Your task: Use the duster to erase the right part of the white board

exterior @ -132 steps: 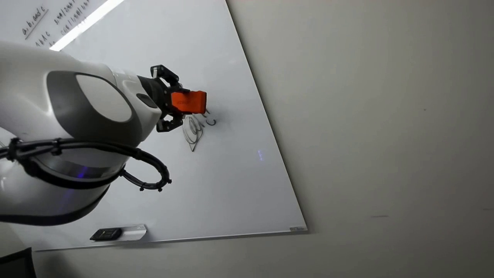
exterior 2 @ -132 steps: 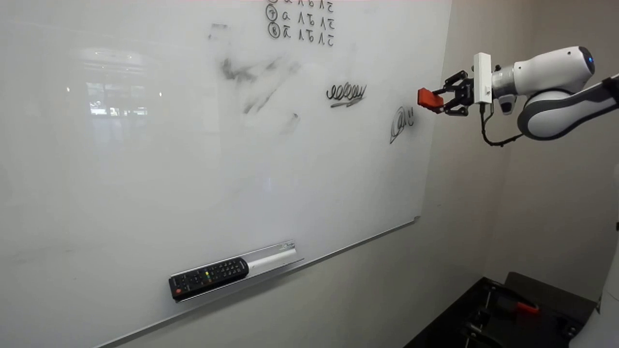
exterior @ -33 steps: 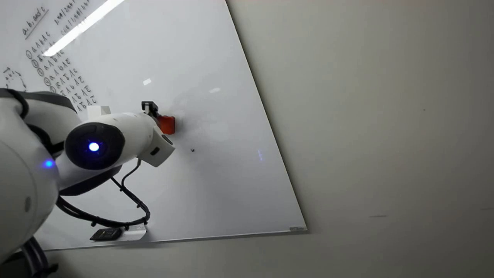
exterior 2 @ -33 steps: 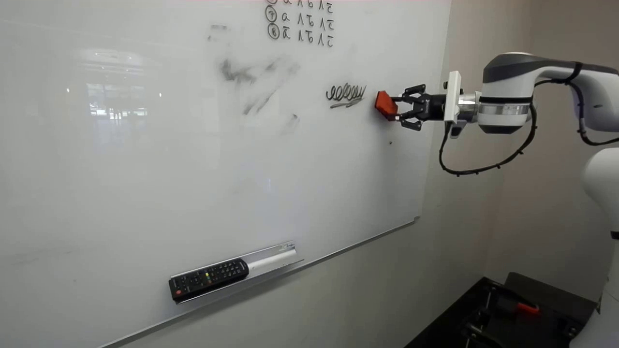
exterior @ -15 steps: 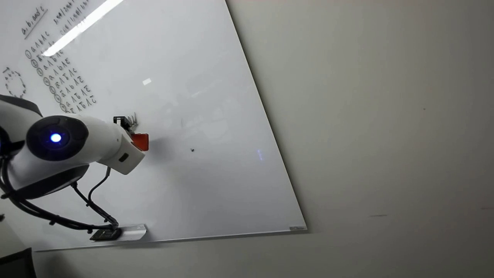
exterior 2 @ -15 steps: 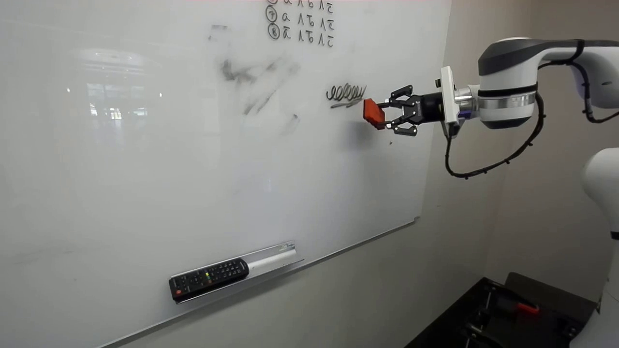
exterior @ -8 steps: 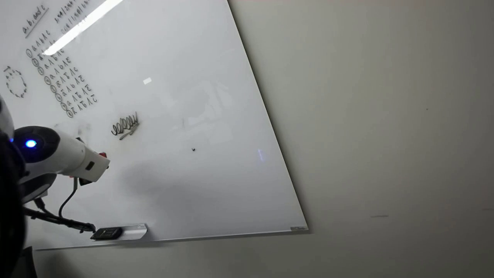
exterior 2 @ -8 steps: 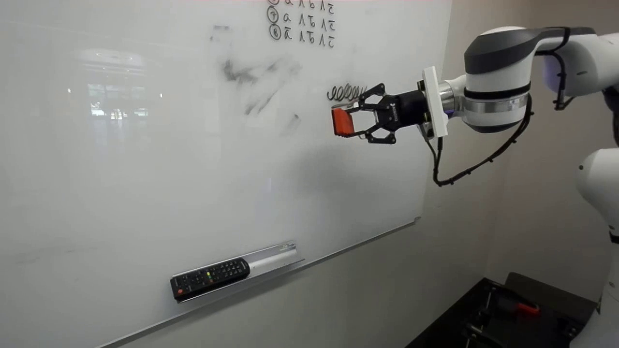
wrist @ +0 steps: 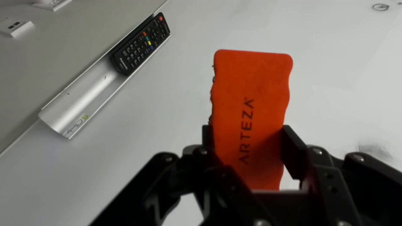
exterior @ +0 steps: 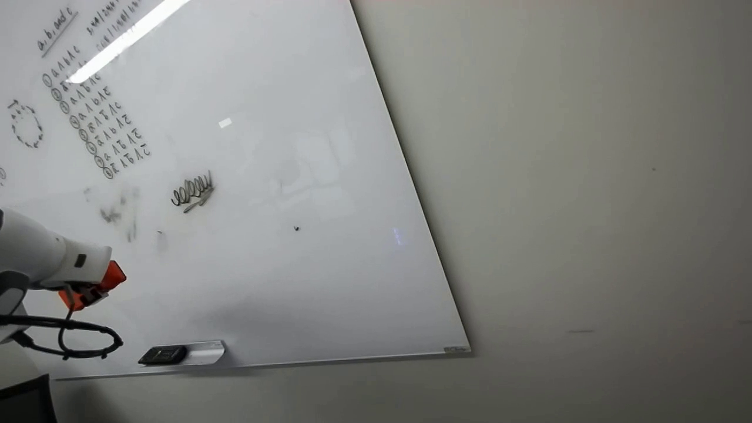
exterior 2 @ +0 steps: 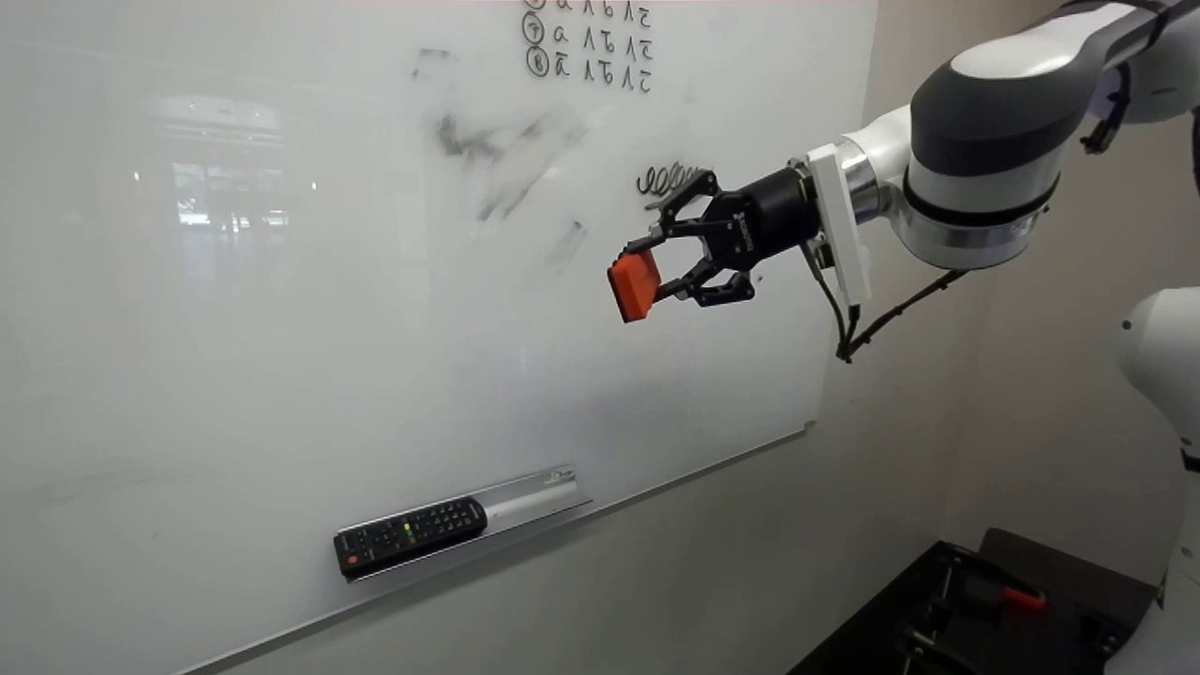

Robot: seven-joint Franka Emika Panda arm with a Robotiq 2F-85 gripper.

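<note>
Black remote (exterior 2: 411,537) lies in a silver tray (exterior 2: 534,507); in the wrist view we read "Panasonic" on it and see colored buttons (wrist: 149,43). We tag a logo (wrist: 76,125) and two dark specks (wrist: 105,77) on the tray. Grey wall (exterior: 558,176) too, with a short dark streak (exterior: 581,331) low down. On that wall, wrist view, we get two white fixtures (wrist: 19,27), both cropped by the edges. In an exterior view, lower right, we note a dark surface (exterior 2: 872,633) with a red-orange item (exterior 2: 1024,599) we can't identify. Dark panel (exterior: 26,405), lower left, in an exterior view.
</note>
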